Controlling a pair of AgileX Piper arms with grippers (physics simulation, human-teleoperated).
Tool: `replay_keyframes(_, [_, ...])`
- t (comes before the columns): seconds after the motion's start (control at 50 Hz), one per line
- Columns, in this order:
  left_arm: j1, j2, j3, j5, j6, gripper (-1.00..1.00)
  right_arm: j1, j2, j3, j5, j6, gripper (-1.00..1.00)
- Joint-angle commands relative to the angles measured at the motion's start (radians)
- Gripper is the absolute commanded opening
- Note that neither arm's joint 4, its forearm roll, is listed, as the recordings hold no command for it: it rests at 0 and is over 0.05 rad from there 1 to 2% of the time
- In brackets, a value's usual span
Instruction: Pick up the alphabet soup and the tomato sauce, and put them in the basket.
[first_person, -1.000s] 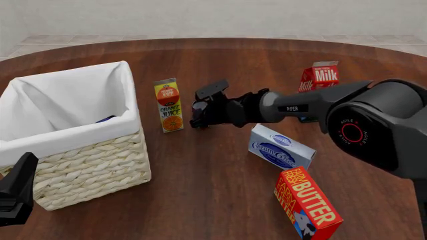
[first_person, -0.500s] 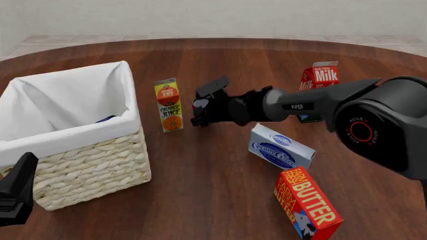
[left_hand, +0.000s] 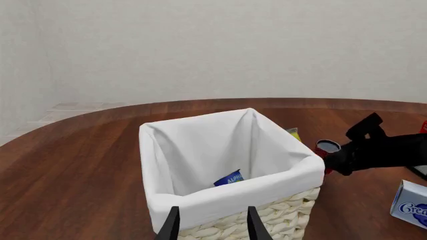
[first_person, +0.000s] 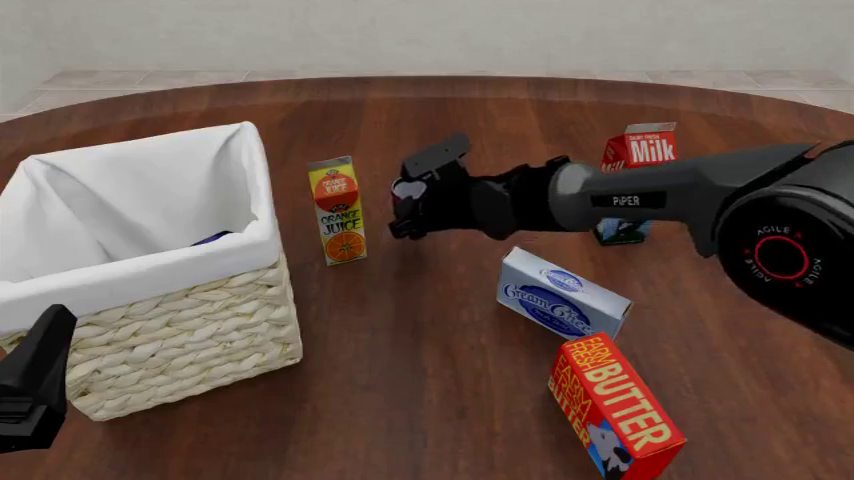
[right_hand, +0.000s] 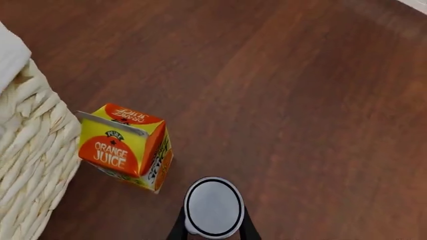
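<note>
My right gripper (first_person: 411, 210) is shut on the tomato sauce can (first_person: 403, 200), a small red can, and holds it above the table just right of the orange juice carton. In the right wrist view the can's round grey end (right_hand: 213, 206) sits between the fingers (right_hand: 179, 230). The can also shows in the left wrist view (left_hand: 327, 149). The alphabet soup (first_person: 211, 239) lies inside the basket (first_person: 134, 275); its blue label shows against the white liner (left_hand: 229, 178). My left gripper (left_hand: 212, 229) is open and empty, at the basket's near side (first_person: 34, 385).
An orange juice carton (first_person: 338, 210) stands between the basket and the held can, also in the right wrist view (right_hand: 123, 147). A milk carton (first_person: 638, 155) stands at the back right. A cream cheese box (first_person: 562, 293) and a butter box (first_person: 617, 408) lie at the front right.
My right gripper has risen and shifted slightly right with the tomato sauce can in it. The left arm and the basket have not moved.
</note>
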Motion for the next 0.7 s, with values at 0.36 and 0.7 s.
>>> replay_keyframes(0.36, [0.000,0.000,0.000,0.000,0.000,1.00,0.013,-0.119,0.074,-0.004,0.002,-1.00])
replay_keyframes(0.7, [0.000,0.000,0.000,0.000,0.000,1.00,0.013,-0.191,0.104,0.003,-0.006,-1.00])
